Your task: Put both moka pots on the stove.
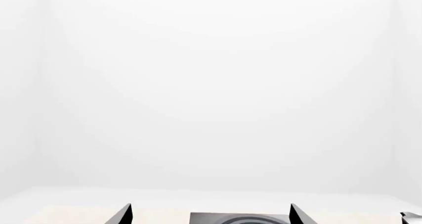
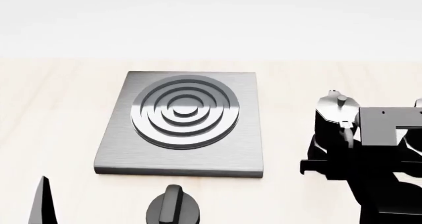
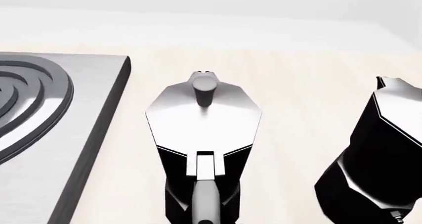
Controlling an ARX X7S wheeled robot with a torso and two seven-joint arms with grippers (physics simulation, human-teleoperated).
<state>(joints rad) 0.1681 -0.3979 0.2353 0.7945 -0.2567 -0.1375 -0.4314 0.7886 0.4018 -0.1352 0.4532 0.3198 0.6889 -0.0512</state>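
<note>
One moka pot (image 3: 203, 120), black with a silver lid and knob, stands on the table just right of the stove (image 3: 39, 120), its handle (image 3: 204, 204) towards my right wrist camera. The second moka pot (image 3: 382, 150) stands further right. In the head view the first pot (image 2: 336, 110) is right in front of my right gripper (image 2: 343, 152), whose fingers are hidden against the black pot. The stove (image 2: 181, 122) lies bare at mid table. My left gripper (image 1: 211, 216) is open and empty, pointing at the stove (image 1: 240, 218); one fingertip (image 2: 43, 199) shows in the head view.
A squat black round knob (image 2: 173, 206) sits on the table in front of the stove's near edge. The light wooden table (image 2: 59, 110) runs back to a white wall. The second pot's lid edge (image 2: 418, 104) shows at the far right.
</note>
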